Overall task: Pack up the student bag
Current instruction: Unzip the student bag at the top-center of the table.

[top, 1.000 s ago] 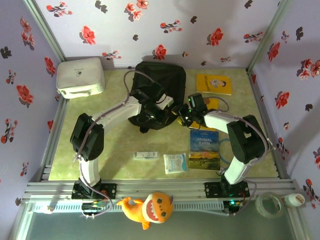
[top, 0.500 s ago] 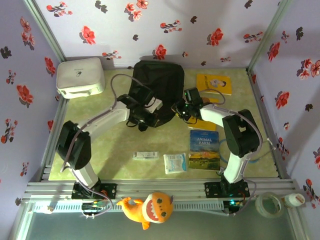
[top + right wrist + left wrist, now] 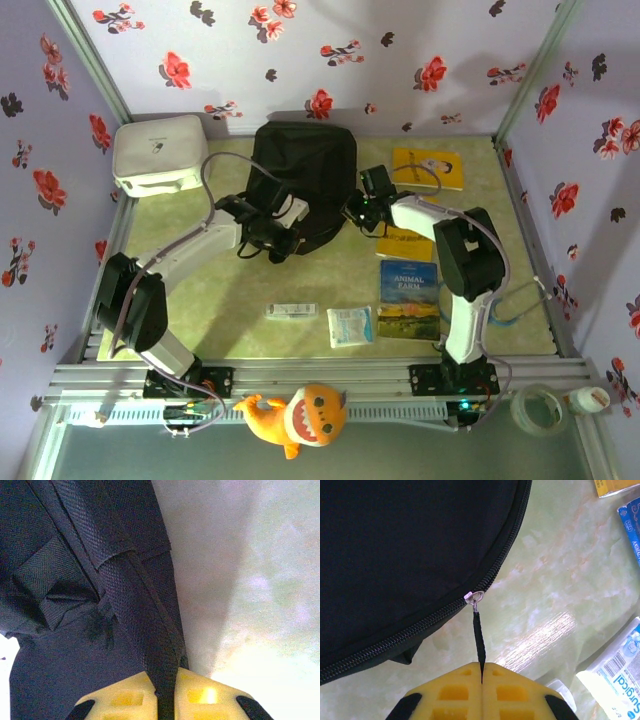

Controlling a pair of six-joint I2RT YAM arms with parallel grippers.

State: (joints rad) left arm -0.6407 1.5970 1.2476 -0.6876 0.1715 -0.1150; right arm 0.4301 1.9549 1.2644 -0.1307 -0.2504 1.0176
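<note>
1. Left gripper (image 3: 481, 672) is closed, with both yellow fingers (image 3: 452, 692) pressed together on the thin black zipper pull cord (image 3: 479, 640).
2. The cord runs taut, straight ahead of the fingertips, to the silver zipper slider (image 3: 474, 597) (small ring on it).
3. The slider sits on the zipper track (image 3: 420, 627) along the curved edge of the student bag (image 3: 400, 545), ahead and left of the fingers.
4. Glossy green marbled table (image 3: 555, 575) ahead and right of the fingers.
5. Just right of the fingers is a white-blue packet printed "Surgical" (image 3: 615, 675).
6. Far ahead-right are a blue book corner (image 3: 634, 527) and a yellow book corner (image 3: 615, 486), both cut off by the frame.
</note>
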